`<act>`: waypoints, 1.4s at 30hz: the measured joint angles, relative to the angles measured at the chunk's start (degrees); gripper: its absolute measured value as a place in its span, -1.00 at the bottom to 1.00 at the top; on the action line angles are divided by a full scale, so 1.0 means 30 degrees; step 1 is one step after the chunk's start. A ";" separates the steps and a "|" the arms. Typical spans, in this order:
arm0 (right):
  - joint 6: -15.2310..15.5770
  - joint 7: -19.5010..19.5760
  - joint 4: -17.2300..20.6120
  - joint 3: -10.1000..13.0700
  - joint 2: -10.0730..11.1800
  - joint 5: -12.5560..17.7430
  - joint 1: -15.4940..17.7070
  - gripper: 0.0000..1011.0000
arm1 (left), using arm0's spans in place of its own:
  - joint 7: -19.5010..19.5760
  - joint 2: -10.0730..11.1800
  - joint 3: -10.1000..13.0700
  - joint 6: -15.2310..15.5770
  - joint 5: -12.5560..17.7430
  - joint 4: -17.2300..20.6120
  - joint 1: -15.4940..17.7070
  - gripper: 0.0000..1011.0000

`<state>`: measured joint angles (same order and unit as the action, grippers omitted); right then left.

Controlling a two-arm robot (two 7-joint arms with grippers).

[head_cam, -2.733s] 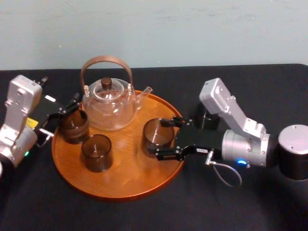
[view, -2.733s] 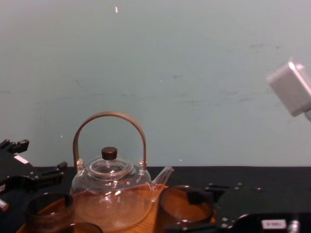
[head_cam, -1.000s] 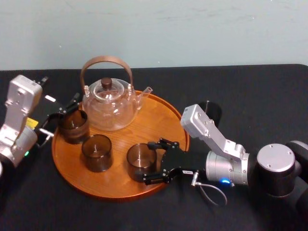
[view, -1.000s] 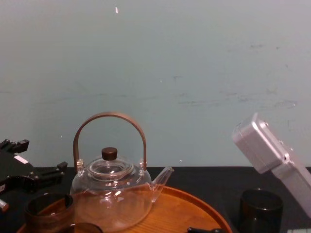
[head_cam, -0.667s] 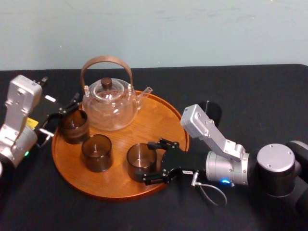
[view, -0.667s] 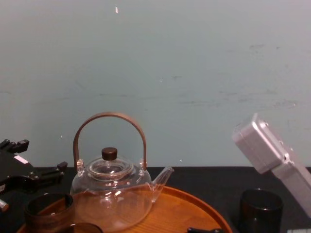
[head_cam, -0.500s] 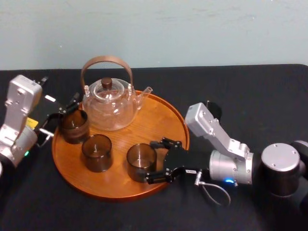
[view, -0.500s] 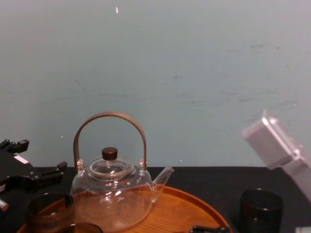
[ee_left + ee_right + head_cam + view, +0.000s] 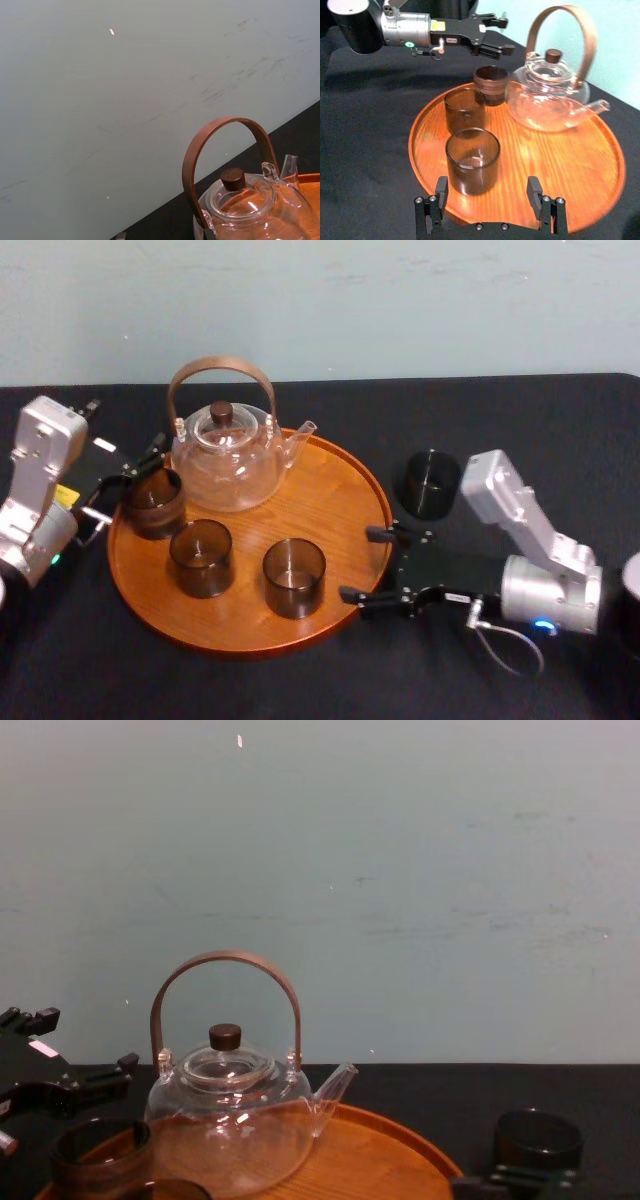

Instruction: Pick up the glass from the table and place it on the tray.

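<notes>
- Head view: the right arm lies low over the black-clothed table (image 9: 300,690), its silver forearm reaching in from 4 o'clock. The right gripper (image 9: 360,563) sits just outside the rim of the large round orange-brown wooden tray (image 9: 250,645), at the tray's 4 o'clock. Its fingers are spread wide and hold nothing.
- The glass (image 9: 294,577), a short smoky-brown translucent tumbler, stands upright on the tray at 5 o'clock from the tray's centre, apart from those fingers.
- The left arm is folded at the tray's 9 o'clock. The left gripper (image 9: 128,483) is parted beside a ribbed dark-brown cup (image 9: 152,502), and whether they touch is hard to make out.
- A plain brown tumbler (image 9: 201,557) stands at 8 o'clock, a clear glass teapot with an arched brown handle (image 9: 225,455) at 12, and a black cylindrical cup (image 9: 430,483) on the cloth at 2.
- Left wrist view: the frame edge cuts off the teapot's body, leaving its handle and knobbed lid.
- Right wrist view: the right gripper's two finger pads (image 9: 441,186) are short of the glass, without touching it. The left gripper's jaws stand apart beyond the ribbed cup.
- Chest view: the frame edge cuts off the tray's near half and the ribbed cup's base.
</notes>
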<state>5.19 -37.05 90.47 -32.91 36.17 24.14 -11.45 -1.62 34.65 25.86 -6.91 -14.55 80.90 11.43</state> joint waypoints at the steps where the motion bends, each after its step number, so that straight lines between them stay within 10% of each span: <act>1: -0.0031 0.0109 0.0245 0.0224 0.0290 0.0125 0.0283 0.98 | -0.0002 0.0000 0.0001 0.0000 0.0000 0.0001 0.0001 0.98; 15: 0.0572 0.2675 0.1059 0.2989 0.1527 0.1048 0.2299 0.98 | -0.0001 0.0000 0.0000 0.0000 0.0000 -0.0001 0.0001 0.98; 26: 0.2153 0.5104 -0.0166 0.4307 0.0140 0.0746 0.1778 0.98 | 0.0000 0.0000 0.0000 -0.0001 0.0001 0.0000 0.0001 0.98; 42: 0.3153 0.5152 -0.2379 0.3831 -0.1631 -0.0570 -0.0089 0.98 | 0.0000 0.0000 0.0001 0.0000 0.0000 0.0000 0.0001 0.98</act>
<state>14.65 -21.59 83.33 -21.42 31.28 22.43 -11.72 -1.62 34.65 25.86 -6.91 -14.55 80.90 11.43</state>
